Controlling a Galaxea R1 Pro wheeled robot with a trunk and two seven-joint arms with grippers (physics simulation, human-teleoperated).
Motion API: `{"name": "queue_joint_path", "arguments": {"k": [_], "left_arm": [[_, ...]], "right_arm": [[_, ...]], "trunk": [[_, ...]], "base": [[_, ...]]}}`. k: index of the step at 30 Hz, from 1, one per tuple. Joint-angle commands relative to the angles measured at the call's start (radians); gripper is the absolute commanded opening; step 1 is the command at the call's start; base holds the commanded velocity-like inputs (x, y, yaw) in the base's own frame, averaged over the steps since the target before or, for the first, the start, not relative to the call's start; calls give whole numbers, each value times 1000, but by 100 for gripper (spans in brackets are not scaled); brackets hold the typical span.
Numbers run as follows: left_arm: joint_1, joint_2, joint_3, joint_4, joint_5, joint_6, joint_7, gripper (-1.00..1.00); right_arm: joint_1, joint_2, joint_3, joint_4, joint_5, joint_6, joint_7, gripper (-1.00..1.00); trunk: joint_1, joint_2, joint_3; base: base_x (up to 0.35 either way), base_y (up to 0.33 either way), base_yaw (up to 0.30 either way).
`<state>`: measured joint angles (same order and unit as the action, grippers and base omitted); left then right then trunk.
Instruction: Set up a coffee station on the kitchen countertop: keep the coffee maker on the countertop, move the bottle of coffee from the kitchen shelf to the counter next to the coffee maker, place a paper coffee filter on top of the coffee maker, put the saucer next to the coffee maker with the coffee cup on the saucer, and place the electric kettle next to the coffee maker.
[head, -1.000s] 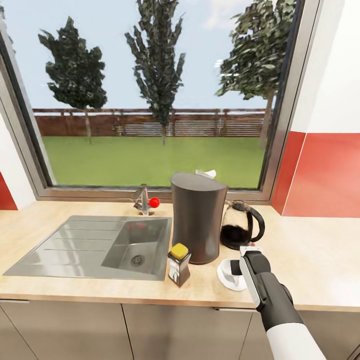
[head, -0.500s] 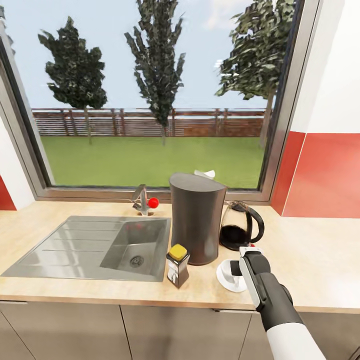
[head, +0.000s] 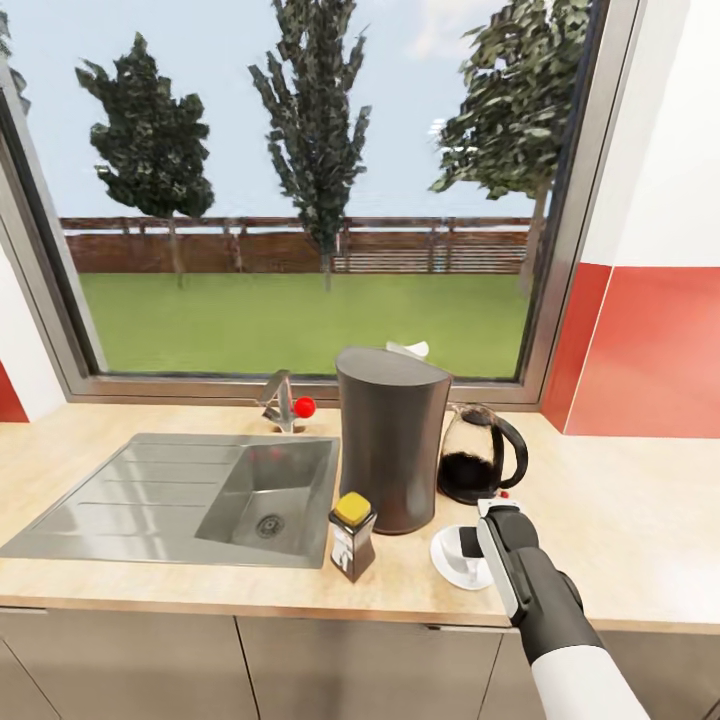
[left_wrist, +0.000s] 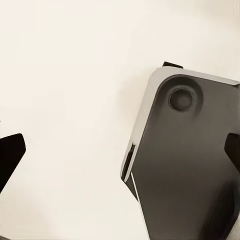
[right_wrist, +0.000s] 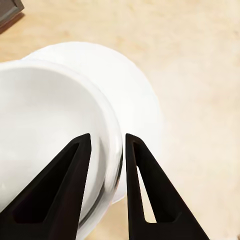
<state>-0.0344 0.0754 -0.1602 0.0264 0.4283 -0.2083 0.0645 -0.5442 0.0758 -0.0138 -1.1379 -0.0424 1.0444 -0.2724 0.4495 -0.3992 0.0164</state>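
The coffee maker (head: 390, 445) stands on the kitchen countertop (head: 620, 530), and a white paper coffee filter (head: 408, 349) peeks over its top. To its right is the electric kettle (head: 480, 455). Just in front of it stands the bottle of coffee (head: 353, 535). The saucer (head: 448, 558) (right_wrist: 137, 85) lies right of the bottle with the coffee cup (right_wrist: 45, 135) on it. My right gripper (head: 470, 545) (right_wrist: 107, 136) is shut on the cup's rim, one finger inside and one outside. My left gripper (left_wrist: 125, 140) is open and holds nothing.
A steel sink (head: 200, 495) with a faucet (head: 283, 400) fills the counter's left half. A large window runs behind, and a red wall panel (head: 650, 350) stands at the right. Bare counter lies right of the kettle. The left wrist view faces a dark grey robot part (left_wrist: 185, 165).
The whole head view has shifted slightly, so the camera moved. My right gripper stays on the cup at the saucer.
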Motion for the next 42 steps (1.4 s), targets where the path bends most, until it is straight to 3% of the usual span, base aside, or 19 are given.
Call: {"name": "queue_joint_path", "arguments": {"k": [1,42], "left_arm": [[-1,0,-9,3,6,-5,1,100],[-1,0,-9,15,6,-5,1,100]], "right_arm": [[0,1,-2,0,-5,3,-4,-100],[0,-1,-5,1,-4,3,-4,-100]], "trunk": [[0,-1,0],[0,-1,0]], "base": [[21,-9,0],[15,-9,0]]}}
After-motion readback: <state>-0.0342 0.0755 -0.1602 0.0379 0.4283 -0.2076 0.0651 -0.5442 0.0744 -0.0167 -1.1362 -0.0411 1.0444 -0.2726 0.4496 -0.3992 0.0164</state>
